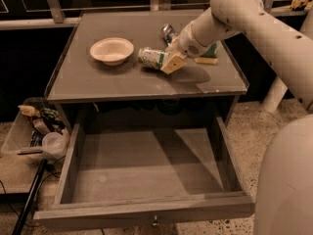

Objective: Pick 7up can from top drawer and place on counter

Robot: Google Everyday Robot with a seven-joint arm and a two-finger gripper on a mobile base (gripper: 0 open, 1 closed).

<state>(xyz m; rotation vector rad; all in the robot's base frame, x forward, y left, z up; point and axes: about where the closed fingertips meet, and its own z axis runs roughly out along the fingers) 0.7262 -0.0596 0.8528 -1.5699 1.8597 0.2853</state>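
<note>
The 7up can (150, 58), white-silver with green markings, lies on its side over the middle of the grey counter (98, 80), at or just above its surface. My gripper (164, 60) reaches in from the right and is shut on the can's right end, with a tan finger pad (172, 63) showing in front. The top drawer (68, 170) is pulled wide open below the counter and holds nothing. Its small metal knob (155, 223) shows on the front panel.
A cream bowl (111, 50) stands on the counter left of the can. A silver-blue can (168, 33) stands behind the gripper. A green and yellow sponge (208, 57) lies at the right. A bin of clutter (36, 126) sits on the floor at the left.
</note>
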